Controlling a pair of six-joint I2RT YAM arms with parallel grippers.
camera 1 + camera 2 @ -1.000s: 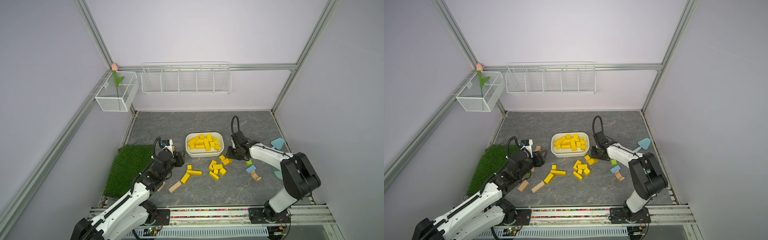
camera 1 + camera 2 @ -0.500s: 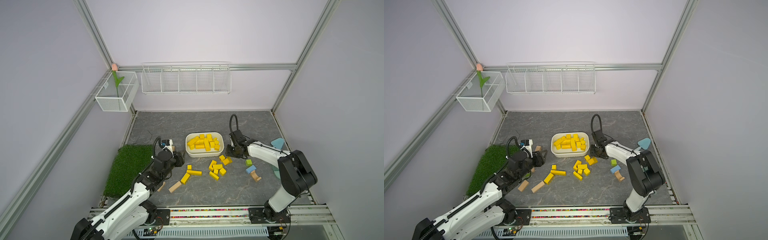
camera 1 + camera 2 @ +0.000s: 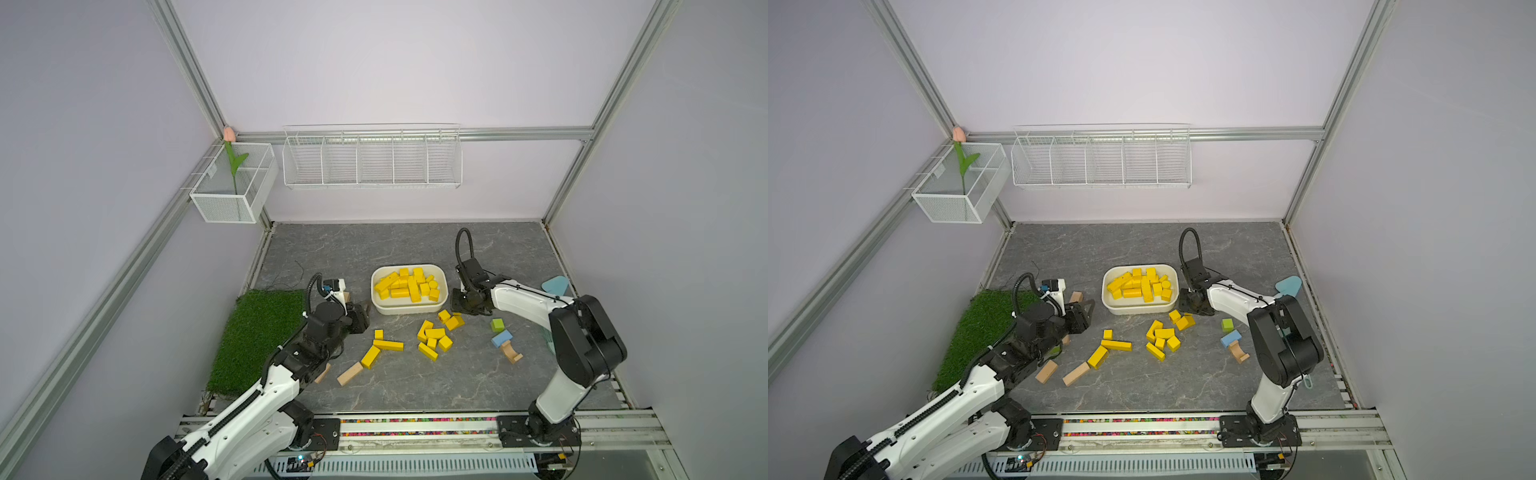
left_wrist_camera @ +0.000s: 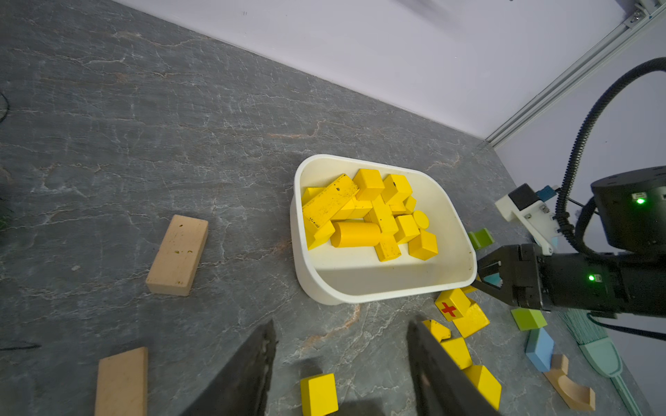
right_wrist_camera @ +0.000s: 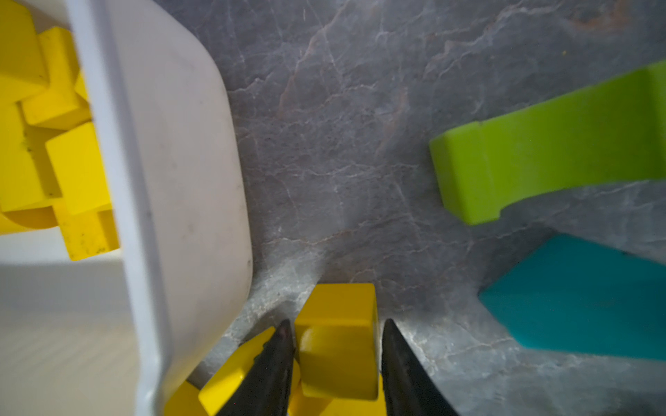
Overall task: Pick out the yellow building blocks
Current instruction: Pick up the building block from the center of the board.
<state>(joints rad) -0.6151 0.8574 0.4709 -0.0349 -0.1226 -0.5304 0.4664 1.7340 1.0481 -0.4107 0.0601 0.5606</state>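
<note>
in both top views many of the yellow building blocks [image 3: 405, 284] lie heaped in a white tray [image 3: 409, 310] at the middle of the frame. loose yellow blocks [image 3: 434, 338] lie on the grey bench [image 3: 353, 249] just below it. the right tool [image 3: 460, 309] is low at the tray's lower right corner. in the right wrist view its fingers [image 5: 277, 360] stand either side of one yellow block [image 5: 337, 363], close against it; i cannot tell whether they pinch it. the left tool [image 4: 342, 326], left of the tray, is spread with nothing between. a green block [image 3: 497, 324] and a blue block [image 3: 501, 338] lie right of the loose yellow ones.
</note>
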